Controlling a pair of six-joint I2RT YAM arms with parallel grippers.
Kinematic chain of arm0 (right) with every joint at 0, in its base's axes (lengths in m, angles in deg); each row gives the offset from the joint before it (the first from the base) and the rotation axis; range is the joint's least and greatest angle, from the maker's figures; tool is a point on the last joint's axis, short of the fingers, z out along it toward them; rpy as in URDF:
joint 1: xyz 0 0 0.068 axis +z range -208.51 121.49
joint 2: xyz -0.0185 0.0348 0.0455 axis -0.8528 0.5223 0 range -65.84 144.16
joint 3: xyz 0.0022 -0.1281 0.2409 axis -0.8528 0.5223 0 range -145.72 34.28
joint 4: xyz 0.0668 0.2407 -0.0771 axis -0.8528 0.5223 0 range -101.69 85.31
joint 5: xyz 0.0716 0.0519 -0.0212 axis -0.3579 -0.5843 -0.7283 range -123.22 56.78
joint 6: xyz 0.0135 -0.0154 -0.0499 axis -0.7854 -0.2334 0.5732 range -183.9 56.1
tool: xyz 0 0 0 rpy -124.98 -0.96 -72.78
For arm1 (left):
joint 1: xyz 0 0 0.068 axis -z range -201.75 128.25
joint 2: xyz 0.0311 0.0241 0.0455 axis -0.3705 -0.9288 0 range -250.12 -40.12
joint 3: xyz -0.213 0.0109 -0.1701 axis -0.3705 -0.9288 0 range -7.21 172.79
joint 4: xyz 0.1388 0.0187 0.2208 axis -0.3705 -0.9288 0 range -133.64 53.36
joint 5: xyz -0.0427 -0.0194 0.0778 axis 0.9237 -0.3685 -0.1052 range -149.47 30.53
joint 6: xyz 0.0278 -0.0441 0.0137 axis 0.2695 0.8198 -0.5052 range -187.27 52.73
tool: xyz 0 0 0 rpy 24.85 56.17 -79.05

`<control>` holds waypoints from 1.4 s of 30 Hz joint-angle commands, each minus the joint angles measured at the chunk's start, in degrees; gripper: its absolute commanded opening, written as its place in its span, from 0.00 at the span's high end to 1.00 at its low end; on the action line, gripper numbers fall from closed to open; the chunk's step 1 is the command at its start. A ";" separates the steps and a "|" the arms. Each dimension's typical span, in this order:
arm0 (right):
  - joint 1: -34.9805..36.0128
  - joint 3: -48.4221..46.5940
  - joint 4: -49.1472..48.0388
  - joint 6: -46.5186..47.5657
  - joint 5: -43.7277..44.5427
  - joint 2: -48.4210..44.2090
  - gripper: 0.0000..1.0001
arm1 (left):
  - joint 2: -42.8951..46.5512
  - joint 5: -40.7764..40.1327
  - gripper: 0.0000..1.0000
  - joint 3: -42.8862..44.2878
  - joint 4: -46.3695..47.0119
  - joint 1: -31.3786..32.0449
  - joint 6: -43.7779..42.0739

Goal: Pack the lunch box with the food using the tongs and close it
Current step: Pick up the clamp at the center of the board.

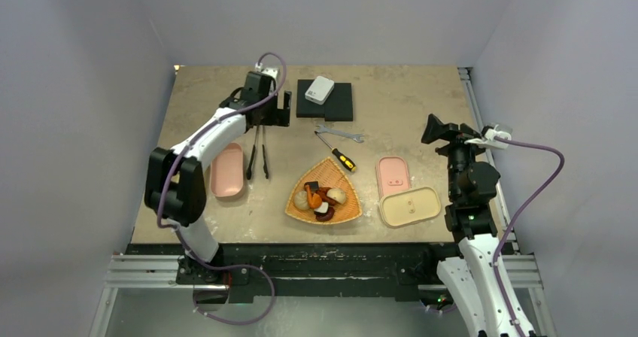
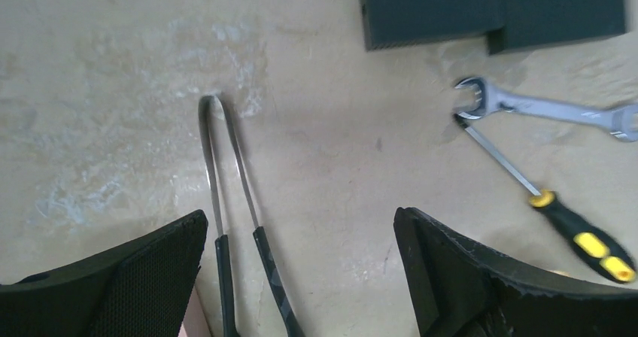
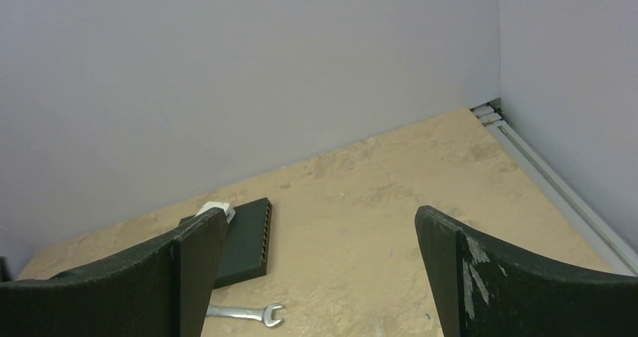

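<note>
The slim dark tongs lie on the table, joined end toward the back. My left gripper hovers open just above that end. In the left wrist view the tongs run between my left gripper's fingers, close to the left finger and untouched. The food sits in a wicker basket: beige buns, orange and red bits, a black-and-white piece. A pink lunch box lies left of the tongs; a pink piece and a beige piece lie right of the basket. My right gripper is raised, open and empty, shown facing the back wall.
A silver wrench and a yellow-and-black screwdriver lie behind the basket, also right of my left gripper as wrench and screwdriver. A black block carrying a white object sits at the back. Grey walls enclose the table.
</note>
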 commanded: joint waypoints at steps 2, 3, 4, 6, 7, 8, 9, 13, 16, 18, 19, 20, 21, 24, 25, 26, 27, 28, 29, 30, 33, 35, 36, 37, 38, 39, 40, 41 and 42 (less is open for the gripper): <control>-0.01 -1.34 -0.20 -0.72 -0.99 -0.83 0.01 | -7.28 -6.01 0.05 4.96 -4.67 -0.01 -0.03; -0.02 -1.33 -0.13 -0.81 -1.33 -0.76 0.01 | -8.39 -5.90 0.05 5.39 -4.58 -0.18 0.14; -0.01 -1.19 -0.19 -0.81 -1.53 -0.59 0.01 | -9.45 -5.62 0.05 5.59 -4.55 -0.41 0.45; 0.02 -1.08 -0.28 -0.90 -1.89 -0.27 0.01 | -10.85 -4.97 0.06 5.66 -3.97 -1.15 1.23; 0.00 -1.07 -0.36 -0.95 -2.04 -0.03 0.01 | -11.13 -4.41 0.06 5.20 -3.09 -1.72 1.49; 0.01 -1.07 -0.37 -0.99 -2.15 0.31 0.01 | -11.41 -3.82 0.06 4.56 -2.01 -2.37 1.89; 0.03 -1.05 -0.45 -1.07 -2.36 0.66 0.01 | -11.75 -3.19 0.07 3.95 -1.10 -3.20 2.39; 0.01 -1.09 -0.87 -1.17 -3.14 1.86 0.01 | -14.22 -1.54 0.14 2.63 1.19 -5.21 3.07; 0.04 -1.25 -0.83 -1.17 -3.12 2.24 0.01 | -16.09 -1.66 0.23 2.71 1.66 -5.33 2.84; 0.01 -1.33 -0.65 -1.12 -2.95 2.17 0.01 | -17.34 -2.10 0.27 2.86 1.64 -5.47 2.56; 0.00 -1.34 -0.56 -1.08 -2.70 2.02 0.01 | -17.79 -2.44 0.29 2.96 1.51 -5.55 2.38; 0.01 -1.23 -0.47 -1.10 -2.59 1.92 0.01 | -18.11 -2.91 0.30 3.01 1.37 -5.60 2.11; 0.05 -1.19 -0.46 -1.08 -2.40 1.78 0.01 | -18.38 -3.43 0.31 2.99 1.29 -5.67 1.84; 0.00 -0.99 -0.59 -1.08 -1.91 1.68 0.01 | -19.12 -3.85 0.36 2.98 1.12 -5.69 1.37; -0.03 -1.03 -0.48 -1.08 -1.78 1.78 0.01 | -19.36 -3.60 0.39 3.02 1.17 -5.69 1.27; -0.02 -1.02 -0.42 -1.08 -1.62 1.86 0.01 | -19.67 -3.52 0.41 3.02 1.14 -5.69 1.19; 0.01 -0.97 -0.38 -1.03 -1.45 1.89 0.01 | -19.96 -3.56 0.43 3.06 0.99 -5.69 1.09; 0.02 -0.96 -0.35 -1.00 -1.35 1.92 0.01 | -20.27 -3.83 0.44 3.14 0.88 -5.69 0.87; 0.02 -0.98 -0.29 -0.99 -1.19 1.92 0.01 | -20.39 -4.12 0.45 3.15 0.77 -5.69 0.61; 0.03 -0.96 -0.21 -0.99 -1.05 1.95 0.01 | -20.55 -4.41 0.48 3.08 0.68 -5.69 0.48; 0.04 -0.92 -0.31 -0.90 -0.76 2.02 0.01 | -20.61 -4.44 0.53 3.06 0.57 -5.69 0.30; 0.02 -0.86 -0.29 -0.90 -0.73 2.16 0.01 | -20.37 -4.54 0.57 3.02 0.62 -5.69 0.16; -0.01 -0.85 -0.28 -0.90 -0.77 2.23 0.01 | -20.02 -4.75 0.58 2.80 0.84 -5.69 0.15; -0.03 -0.88 -0.33 -0.90 -0.75 2.37 0.01 | -19.35 -4.66 0.58 2.47 1.27 -5.69 0.17; -0.03 -0.89 -0.37 -0.90 -0.73 2.52 0.01 | -18.43 -4.22 0.58 2.04 1.91 -5.69 0.11; 0.04 -0.90 -0.37 -0.90 -0.77 2.58 0.01 | -17.29 -3.83 0.58 1.30 2.88 -5.69 0.09; 0.03 -0.90 -0.37 -0.84 -0.77 2.77 0.01 | -15.92 -3.52 0.58 0.63 3.81 -5.61 0.15; 0.00 -0.90 -0.37 -0.82 -0.72 2.82 0.01 | -14.55 -3.13 0.58 -0.22 4.81 -5.60 0.13; -0.01 -0.84 -0.44 -0.82 -0.65 2.96 0.01 | -13.13 -2.82 0.59 -1.03 5.84 -5.59 0.09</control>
